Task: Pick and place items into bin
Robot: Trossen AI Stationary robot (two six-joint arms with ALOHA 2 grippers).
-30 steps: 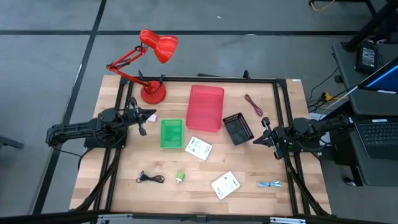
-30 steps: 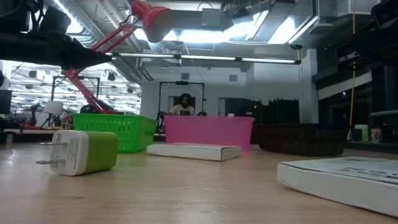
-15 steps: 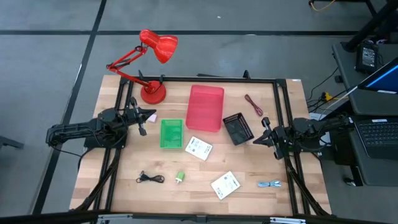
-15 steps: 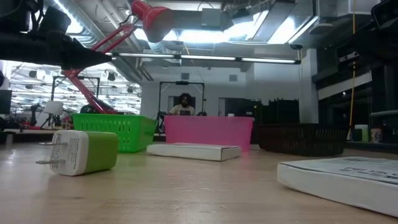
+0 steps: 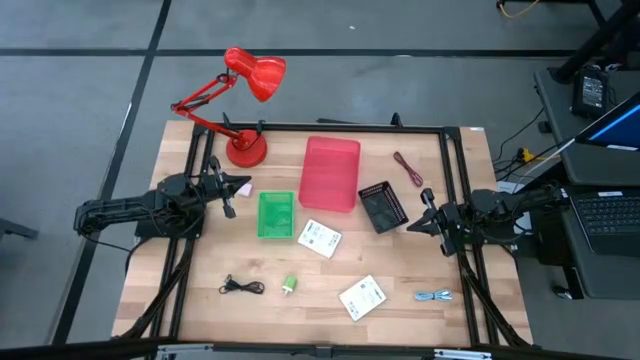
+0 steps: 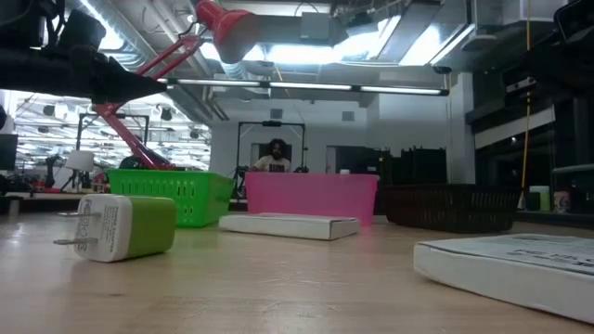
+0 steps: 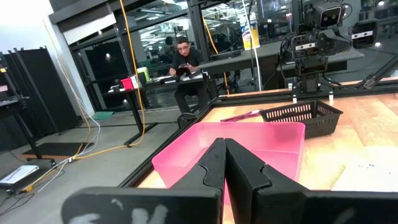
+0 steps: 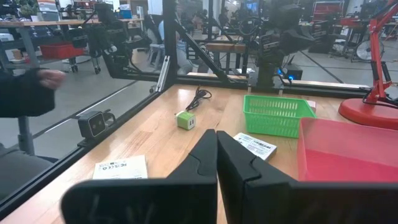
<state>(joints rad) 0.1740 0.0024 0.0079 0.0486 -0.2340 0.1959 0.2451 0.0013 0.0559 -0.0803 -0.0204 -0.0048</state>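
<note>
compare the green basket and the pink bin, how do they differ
The green basket has open lattice walls; the pink bin has solid walls. The green basket is the smaller and squarer, the pink bin longer. The green basket sits nearer the left arm's side, the pink bin at the table's middle. Both are open-topped, stand upright on the wooden table, and neither holds any item that shows.

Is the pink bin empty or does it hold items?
Empty: the high view shows only bare pink floor inside the pink bin; all items lie on the table.

Two white packets lying flat mid-table | black cable, green piece lying front | maroon cable back | blue-grey cable front-right
</note>
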